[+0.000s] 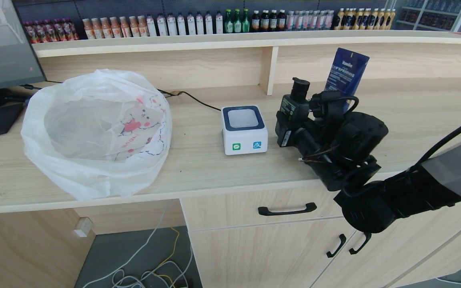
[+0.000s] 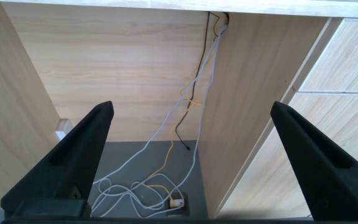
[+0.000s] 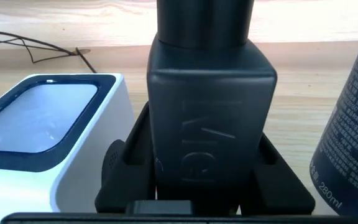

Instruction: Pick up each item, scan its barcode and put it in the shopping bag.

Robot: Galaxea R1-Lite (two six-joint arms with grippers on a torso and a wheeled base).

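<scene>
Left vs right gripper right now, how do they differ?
Left gripper is open and empty; right gripper is shut on the black bottle. Left gripper faces the cables under the counter; right gripper is over the counter, beside the scanner. Both have black fingers.

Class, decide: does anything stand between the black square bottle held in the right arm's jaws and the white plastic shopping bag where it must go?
Yes. The white scanner box sits on the wooden counter between the black square bottle and the white plastic shopping bag.
</scene>
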